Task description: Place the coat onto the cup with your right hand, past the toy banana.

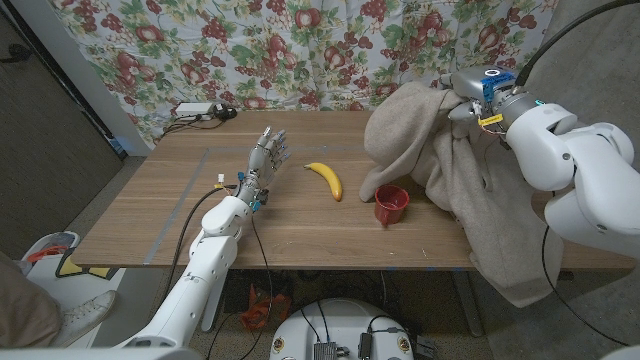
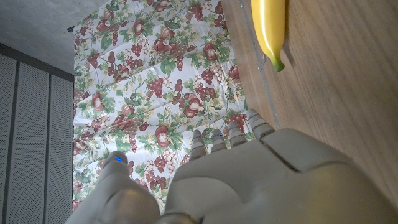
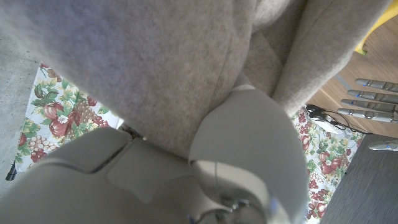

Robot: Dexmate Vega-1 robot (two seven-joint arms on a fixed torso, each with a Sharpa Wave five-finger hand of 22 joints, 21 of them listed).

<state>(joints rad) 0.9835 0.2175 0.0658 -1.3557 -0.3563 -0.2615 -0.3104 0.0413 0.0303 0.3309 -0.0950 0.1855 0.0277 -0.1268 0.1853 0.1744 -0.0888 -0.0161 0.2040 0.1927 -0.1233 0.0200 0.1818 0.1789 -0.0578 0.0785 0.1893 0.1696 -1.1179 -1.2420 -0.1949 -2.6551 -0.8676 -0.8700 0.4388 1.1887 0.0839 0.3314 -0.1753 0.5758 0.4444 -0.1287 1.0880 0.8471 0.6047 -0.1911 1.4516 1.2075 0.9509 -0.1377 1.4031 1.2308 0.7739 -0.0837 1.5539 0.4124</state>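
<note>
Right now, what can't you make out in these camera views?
- Right hand: fingers buried in the coat, head and right wrist views.
- Coat hem: below the table edge, head view.
- Cup contents: too small, head view.
- Toy banana: cut off at left wrist picture's edge.

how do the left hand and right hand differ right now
The left hand holds nothing, its fingers spread apart; the right hand grips the beige coat. The left hand stands low over the wooden table, left of the toy banana; the right hand is raised at the table's far right, beyond the red cup. Both are pale robot hands.
</note>
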